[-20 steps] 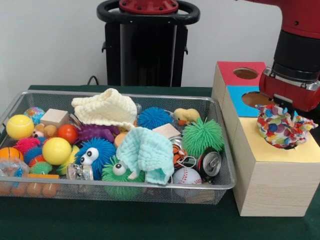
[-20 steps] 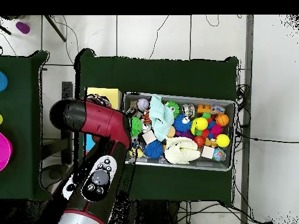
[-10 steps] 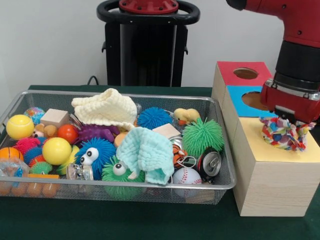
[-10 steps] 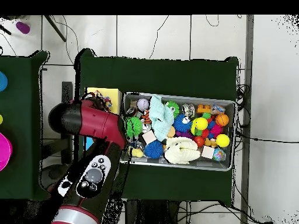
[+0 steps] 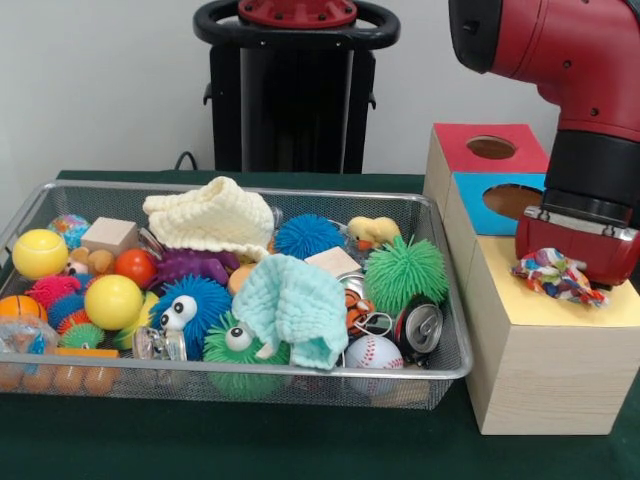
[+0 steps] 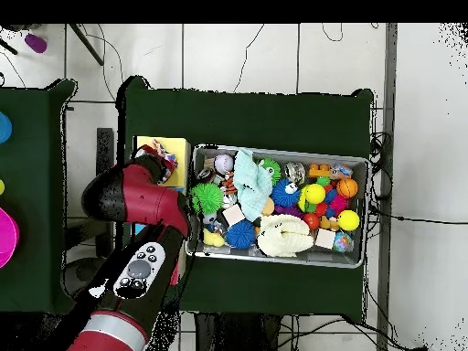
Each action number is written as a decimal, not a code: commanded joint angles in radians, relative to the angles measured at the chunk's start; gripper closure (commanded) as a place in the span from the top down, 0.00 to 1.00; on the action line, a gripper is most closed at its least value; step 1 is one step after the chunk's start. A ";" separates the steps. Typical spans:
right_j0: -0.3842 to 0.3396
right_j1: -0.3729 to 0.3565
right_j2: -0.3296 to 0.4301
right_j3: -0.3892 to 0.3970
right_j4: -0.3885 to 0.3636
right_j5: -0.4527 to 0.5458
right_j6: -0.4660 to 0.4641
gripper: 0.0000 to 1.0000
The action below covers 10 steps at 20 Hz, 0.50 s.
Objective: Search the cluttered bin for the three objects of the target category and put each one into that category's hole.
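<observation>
Green-draped surface [image 5: 300,455]: I watch the patterned cloth [image 5: 556,276] sink lower into the yellow hole [image 5: 560,295] directly beneath my hand [image 5: 577,262]; whether it grips, I cannot tell. I am still at the box.

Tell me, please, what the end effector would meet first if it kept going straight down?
Most likely the colourful cloth bunched directly beneath the end effector, then the box's yellow top under it; the fingers themselves are hidden.
</observation>
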 commanded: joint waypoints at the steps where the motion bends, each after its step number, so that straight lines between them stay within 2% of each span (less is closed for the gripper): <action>1: -0.066 0.146 0.160 0.040 -0.050 -0.185 0.165 0.00; 10: -0.061 0.148 0.143 0.034 -0.075 -0.167 0.149 0.00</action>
